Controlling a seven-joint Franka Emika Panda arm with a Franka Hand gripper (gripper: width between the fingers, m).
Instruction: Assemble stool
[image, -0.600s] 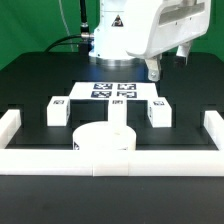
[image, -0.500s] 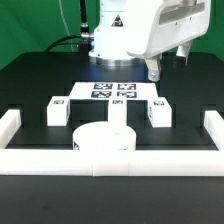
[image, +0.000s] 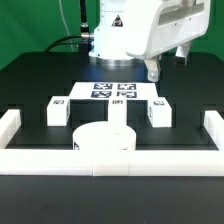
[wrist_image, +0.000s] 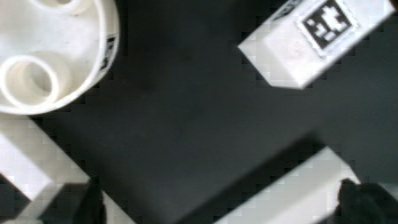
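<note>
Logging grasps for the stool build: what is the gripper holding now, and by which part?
Nothing is held: the gripper hangs with jaws open and empty.

Glossy white rounded arm housing (image: 145, 30) with a small triangular warning sticker (image: 117, 20), dull grey gripper fingers (image: 152, 68) and black cables (image: 62, 42) behind.

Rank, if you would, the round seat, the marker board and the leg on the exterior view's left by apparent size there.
1. Tied: round seat and marker board, about alike; the seat is nearer the camera, so unranked.
2. Smallest: leg on the exterior view's left.
</note>
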